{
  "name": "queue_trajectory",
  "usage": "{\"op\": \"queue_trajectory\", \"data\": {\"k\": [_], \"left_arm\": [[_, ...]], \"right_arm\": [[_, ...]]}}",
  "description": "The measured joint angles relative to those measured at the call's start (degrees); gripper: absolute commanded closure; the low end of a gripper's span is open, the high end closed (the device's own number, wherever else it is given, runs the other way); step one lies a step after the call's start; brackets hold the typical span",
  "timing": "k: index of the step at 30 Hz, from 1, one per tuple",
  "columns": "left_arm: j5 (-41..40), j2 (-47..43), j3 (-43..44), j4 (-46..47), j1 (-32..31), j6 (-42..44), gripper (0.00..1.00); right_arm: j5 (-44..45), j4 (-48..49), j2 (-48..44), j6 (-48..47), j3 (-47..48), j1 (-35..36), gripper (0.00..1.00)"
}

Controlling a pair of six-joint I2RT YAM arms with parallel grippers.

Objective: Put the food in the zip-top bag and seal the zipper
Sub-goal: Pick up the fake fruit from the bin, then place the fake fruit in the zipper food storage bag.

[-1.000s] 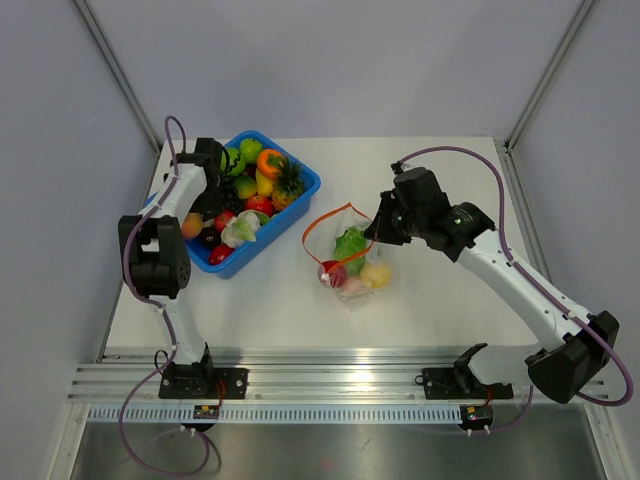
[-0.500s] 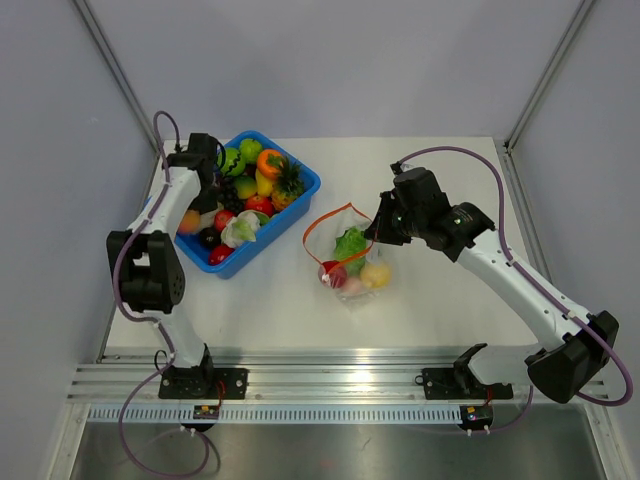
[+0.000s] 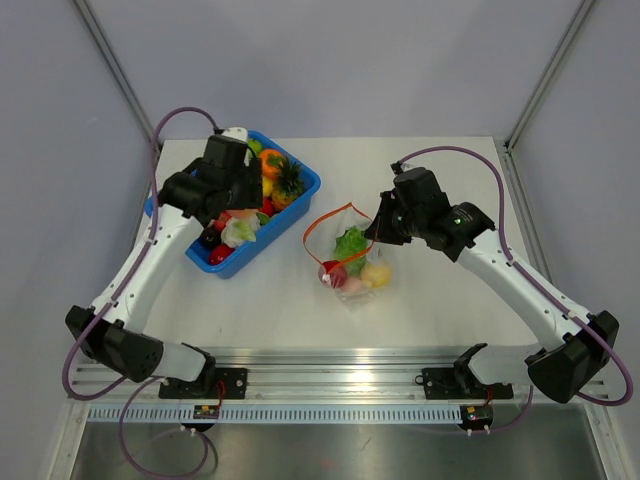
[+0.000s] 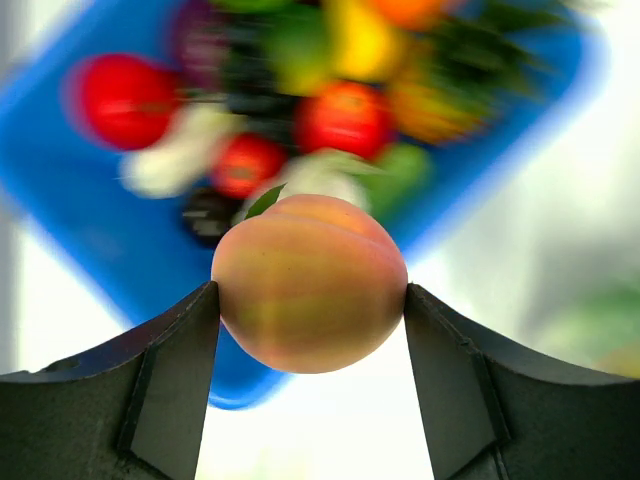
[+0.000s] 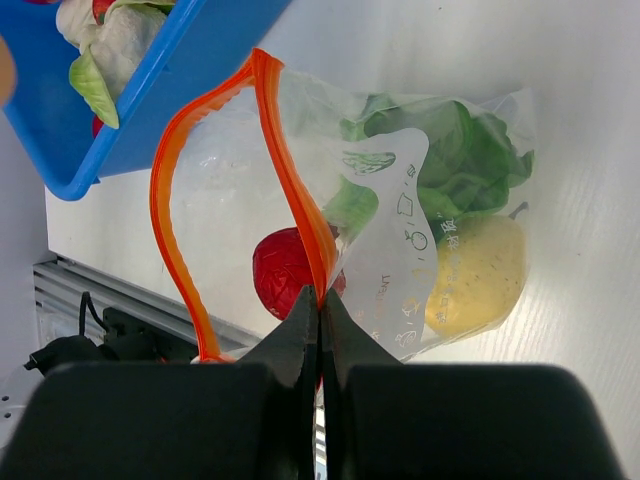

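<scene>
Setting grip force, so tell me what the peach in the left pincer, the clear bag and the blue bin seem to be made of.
The peach: probably plastic or foam, smooth matte skin with painted blush.
The bag: thin clear plastic film, glossy, creased, contents showing through.
The blue bin: likely rigid moulded plastic, even colour, smooth straight rim.

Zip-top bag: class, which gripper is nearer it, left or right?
Right. The right gripper is shut on the bag's zipper; the left gripper holds a peach over the blue bin, away from it.

Print on the zip-top bag [image 5: 400, 215] cannot be read.
</scene>
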Motion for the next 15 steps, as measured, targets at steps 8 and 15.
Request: {"op": "queue_trajectory", "data": {"k": [8,15], "left_arm": [[12.68,-0.85,0.15,1.03,-16.33,-5.31,0.43],[20.63,-0.52,1.84,5.09,-22.23,-8.37,0.43]], "right_arm": [[0.0,-0.02,0.0,0.02,0.0,0.02,1.0],[0.0,-0.02,0.0,0.24,0.0,0.02,1.0]]}}
